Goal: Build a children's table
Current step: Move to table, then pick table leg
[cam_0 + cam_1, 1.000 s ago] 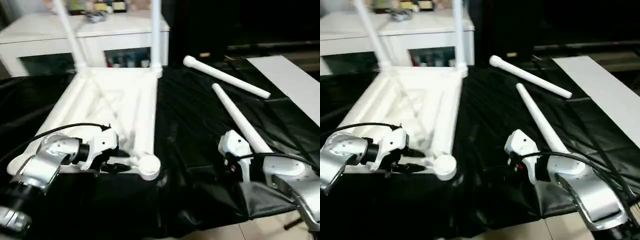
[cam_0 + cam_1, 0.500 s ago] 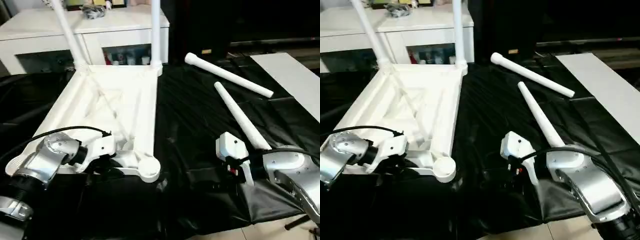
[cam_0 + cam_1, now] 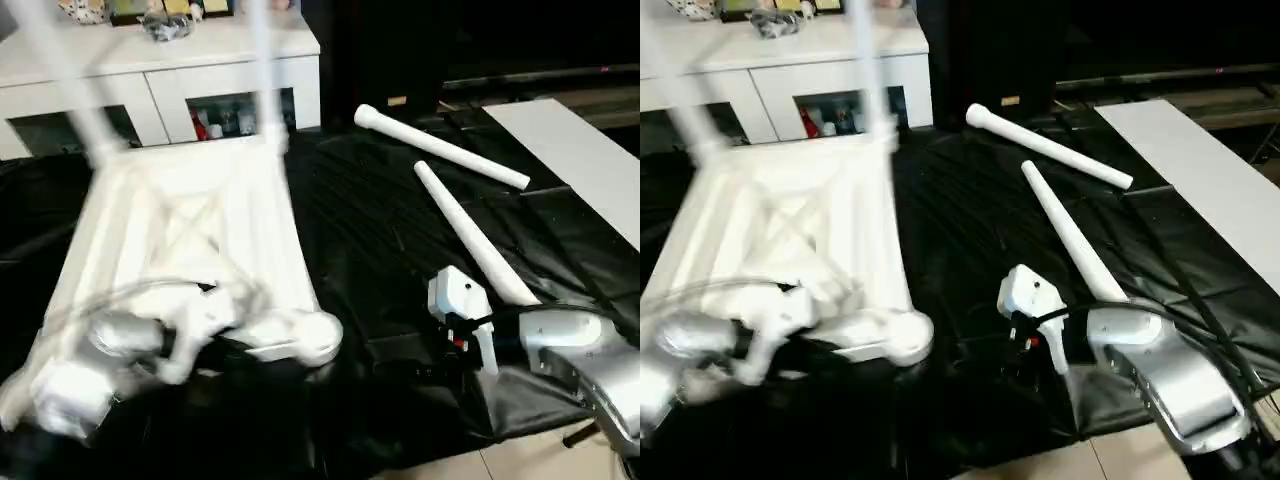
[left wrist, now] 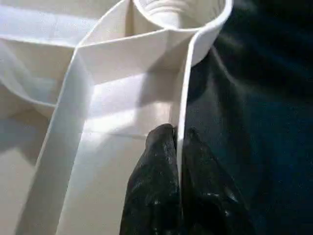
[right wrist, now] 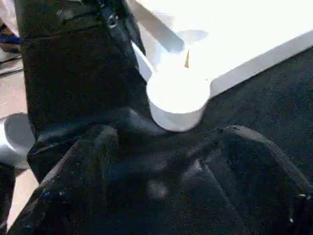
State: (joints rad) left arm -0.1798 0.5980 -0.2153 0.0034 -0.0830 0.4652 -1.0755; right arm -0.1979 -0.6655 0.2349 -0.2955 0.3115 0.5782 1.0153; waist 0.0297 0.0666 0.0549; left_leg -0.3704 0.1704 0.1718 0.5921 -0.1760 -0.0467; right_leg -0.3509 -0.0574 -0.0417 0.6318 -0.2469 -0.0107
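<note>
The tabletop [image 3: 190,240] lies upside down on the black sheet [image 3: 380,270], ribbed underside facing up, with two legs already standing in its far corner sockets, both blurred in the head views. The left gripper [image 4: 178,147] is at the near edge of the top, and the left wrist view makes it plain: the two black fingers [image 4: 156,186] are pressed together on the thin rim wall, one inside and one outside, pinching it just short of the near corner socket [image 4: 178,12]. That socket [image 3: 318,338] stands empty at the near right corner. The left arm [image 3: 110,350] is smeared with blur in the head views.

Over on the right, two loose legs rest on the sheet, well apart from the top. The far leg [image 3: 440,147] lies crosswise with its knobbed end toward the top. The near leg [image 3: 470,237] runs from the middle of the sheet down toward the right arm [image 3: 570,345]. The right gripper [image 5: 166,147] hovers low over the sheet with its fingers [image 5: 93,161] spread wide and nothing between them; its wrist view looks across at the empty socket [image 5: 177,100]. A white cabinet [image 3: 150,70] stands beyond the sheet, and a white board [image 3: 580,160] lies at the far right.
</note>
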